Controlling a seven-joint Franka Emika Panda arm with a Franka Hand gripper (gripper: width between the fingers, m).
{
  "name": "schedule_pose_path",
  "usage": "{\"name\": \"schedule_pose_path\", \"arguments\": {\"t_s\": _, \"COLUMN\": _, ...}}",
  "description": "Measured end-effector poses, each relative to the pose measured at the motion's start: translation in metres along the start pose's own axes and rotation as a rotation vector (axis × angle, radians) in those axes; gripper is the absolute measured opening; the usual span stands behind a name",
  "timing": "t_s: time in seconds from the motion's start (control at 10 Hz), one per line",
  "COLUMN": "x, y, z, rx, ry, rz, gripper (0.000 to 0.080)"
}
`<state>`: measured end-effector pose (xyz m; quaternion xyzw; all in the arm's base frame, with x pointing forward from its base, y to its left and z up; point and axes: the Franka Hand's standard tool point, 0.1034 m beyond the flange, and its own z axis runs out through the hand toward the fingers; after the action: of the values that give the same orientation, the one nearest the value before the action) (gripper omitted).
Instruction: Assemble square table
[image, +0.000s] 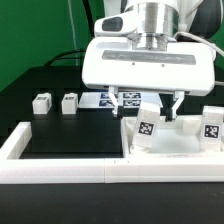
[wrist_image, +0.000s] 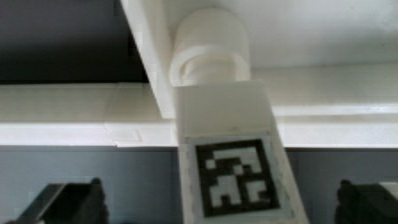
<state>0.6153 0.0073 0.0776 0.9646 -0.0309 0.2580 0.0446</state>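
Exterior view: camera off the arm, slightly raised, facing the gripper (image: 148, 106) front-on at medium range. The gripper lies at 1 o'clock from frame centre and the border rail (image: 60, 172) at 7 o'clock.

Wrist view: looks down between the fingers (wrist_image: 71, 202) at very close range, so the picture is blurred.

Shared area: the tagged leg (image: 148, 127), seen close in the wrist view as well (wrist_image: 228, 150).

The white square top (image: 178, 150) lies flat on the black bench (image: 60, 135) at the exterior view's right. One white leg leans and one stands upright on it, each with a black-and-white tag: the first leg (image: 148, 128) and the second leg (image: 211, 126). A third leg (image: 69, 101) and a fourth leg (image: 41, 102) lie side by side, well apart at the left.
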Motion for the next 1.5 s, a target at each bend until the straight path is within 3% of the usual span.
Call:
{"name": "schedule_pose_path", "arguments": {"t_s": 0.2, "x": 0.014, "y": 0.009, "z": -0.01, "rx": 0.028, "ry": -0.115, "rz": 0.029, "gripper": 0.0649}}
{"name": "schedule_pose_path", "arguments": {"t_s": 0.4, "x": 0.026, "y": 0.019, "z": -0.016, "rx": 0.075, "ry": -0.265, "rz": 0.078, "gripper": 0.0649}}
{"name": "schedule_pose_path", "arguments": {"t_s": 0.5, "x": 0.028, "y": 0.018, "z": -0.014, "rx": 0.082, "ry": -0.283, "rz": 0.084, "gripper": 0.0649}}
{"name": "schedule_pose_path", "arguments": {"t_s": 0.7, "x": 0.022, "y": 0.012, "z": -0.013, "rx": 0.114, "ry": -0.469, "rz": 0.095, "gripper": 0.0649}}
{"name": "schedule_pose_path", "arguments": {"t_s": 0.9, "x": 0.017, "y": 0.008, "z": -0.011, "rx": 0.127, "ry": -0.562, "rz": 0.093, "gripper": 0.0649}}
{"name": "schedule_pose_path", "arguments": {"t_s": 1.5, "x": 0.01, "y": 0.007, "z": -0.004, "rx": 0.11, "ry": -0.553, "rz": 0.119, "gripper": 0.0649}}
